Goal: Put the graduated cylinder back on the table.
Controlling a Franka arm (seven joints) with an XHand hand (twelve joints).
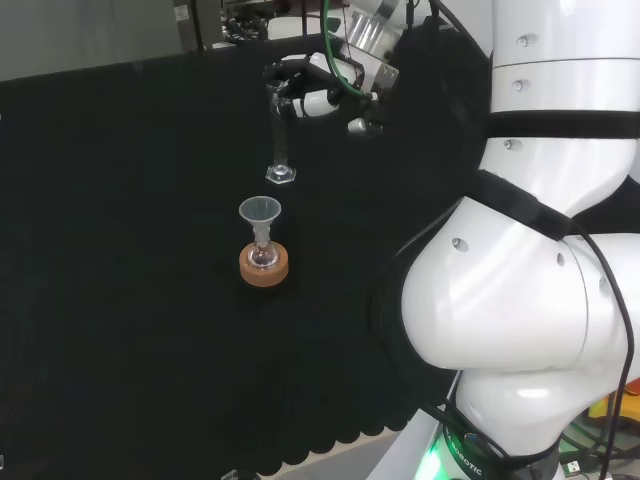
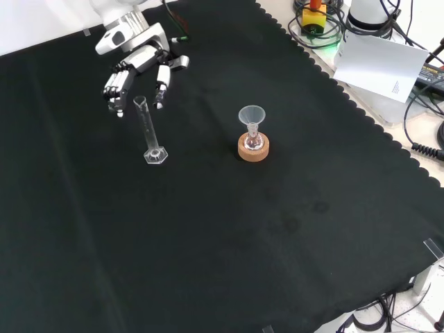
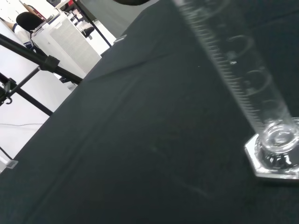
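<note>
**Cylinder standing on the cloth, hand just above it**

Closest to the wrist camera, the graduated cylinder rises from its clear hexagonal foot, which sits flat on the black cloth. From the front, the cylinder stands upright on that foot, toward the cloth's far left part, well back from the scalloped right edge. Its printed scale runs up the tube; whether it holds any liquid I cannot tell.

Around its top hovers the hand, fingers hanging down and relaxed, spread on either side of the tube's rim. From the front they look apart from the glass, not closed round it; in the head view the hand sits right beside the cylinder's upper end, and contact there I cannot make out.

To the right of the cylinder in the front view, apart from it, a small flask sits in a cork ring, with a clear funnel standing in its neck, nearer the cloth's middle.
</note>
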